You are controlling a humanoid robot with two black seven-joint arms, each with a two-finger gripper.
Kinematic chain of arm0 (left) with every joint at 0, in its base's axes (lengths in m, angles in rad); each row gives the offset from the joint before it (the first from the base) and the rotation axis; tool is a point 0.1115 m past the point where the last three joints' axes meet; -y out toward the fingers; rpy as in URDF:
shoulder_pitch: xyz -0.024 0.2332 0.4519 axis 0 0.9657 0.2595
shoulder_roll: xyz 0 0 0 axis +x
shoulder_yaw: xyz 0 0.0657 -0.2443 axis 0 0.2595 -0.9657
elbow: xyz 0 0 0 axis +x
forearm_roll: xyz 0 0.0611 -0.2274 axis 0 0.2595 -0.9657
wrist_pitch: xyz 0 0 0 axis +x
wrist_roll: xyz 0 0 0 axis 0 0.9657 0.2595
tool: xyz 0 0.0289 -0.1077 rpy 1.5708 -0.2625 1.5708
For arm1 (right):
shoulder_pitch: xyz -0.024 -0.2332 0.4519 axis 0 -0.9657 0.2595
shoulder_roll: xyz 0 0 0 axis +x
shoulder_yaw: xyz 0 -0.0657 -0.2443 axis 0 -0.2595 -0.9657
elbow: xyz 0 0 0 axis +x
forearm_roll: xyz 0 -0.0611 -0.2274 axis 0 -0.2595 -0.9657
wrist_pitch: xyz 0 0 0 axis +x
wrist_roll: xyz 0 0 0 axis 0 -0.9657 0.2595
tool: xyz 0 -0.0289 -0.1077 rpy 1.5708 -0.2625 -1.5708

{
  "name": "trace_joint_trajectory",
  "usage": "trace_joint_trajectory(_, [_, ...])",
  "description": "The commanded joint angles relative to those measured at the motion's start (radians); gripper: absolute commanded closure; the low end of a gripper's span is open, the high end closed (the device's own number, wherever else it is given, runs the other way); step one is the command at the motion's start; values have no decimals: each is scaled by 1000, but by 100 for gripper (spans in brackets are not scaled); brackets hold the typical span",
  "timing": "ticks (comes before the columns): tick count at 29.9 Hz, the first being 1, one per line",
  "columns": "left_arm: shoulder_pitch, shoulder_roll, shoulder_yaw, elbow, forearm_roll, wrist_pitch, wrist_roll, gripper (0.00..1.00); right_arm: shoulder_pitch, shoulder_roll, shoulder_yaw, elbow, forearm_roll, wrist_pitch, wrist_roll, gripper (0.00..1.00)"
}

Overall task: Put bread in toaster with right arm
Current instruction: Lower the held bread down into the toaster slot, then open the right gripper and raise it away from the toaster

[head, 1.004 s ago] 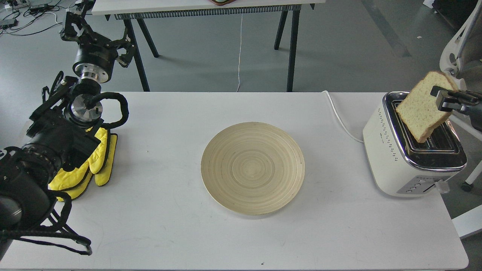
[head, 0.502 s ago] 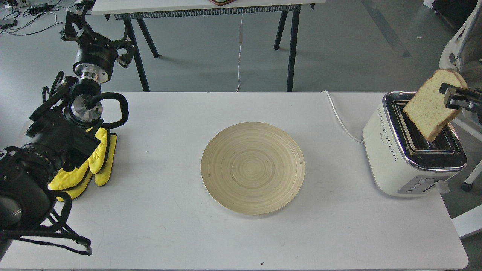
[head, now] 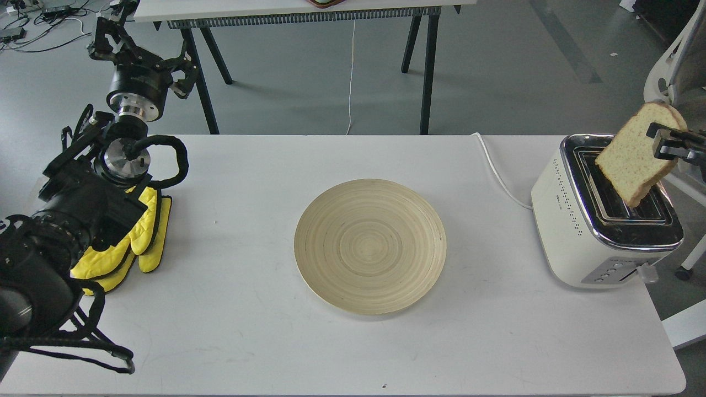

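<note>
small dark mark on the toaster (head: 573, 220) side, perhaps a logo, too small to read

One bread (head: 634, 160), one toaster (head: 584, 231), one plate (head: 369, 245).

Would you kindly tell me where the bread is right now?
In the head view, the bread is at the far right, tilted in the right end effector, its lower corner over the toaster slots.
</note>
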Motion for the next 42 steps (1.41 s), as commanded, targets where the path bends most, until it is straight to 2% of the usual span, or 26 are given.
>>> trace_joint_trajectory(1, [0,0,0,0,1,0,0,0,1,20,2,1,8,-8,0,97])
trace_joint_trajectory(27, [0,0,-1,0,0,0,0,0,-26,29,-4,-9,7,-11,0,95])
trace_joint_trajectory(28, [0,2,-1,0,0,0,0,0,-29,32,-2,-10,7,-9,0,92])
trace_joint_trajectory(31, [0,0,-1,0,0,0,0,0,-34,40,-2,-19,7,-11,0,70])
trace_joint_trajectory(42, [0,2,-1,0,1,0,0,0,-33,43,33,-7,31,-17,12,38])
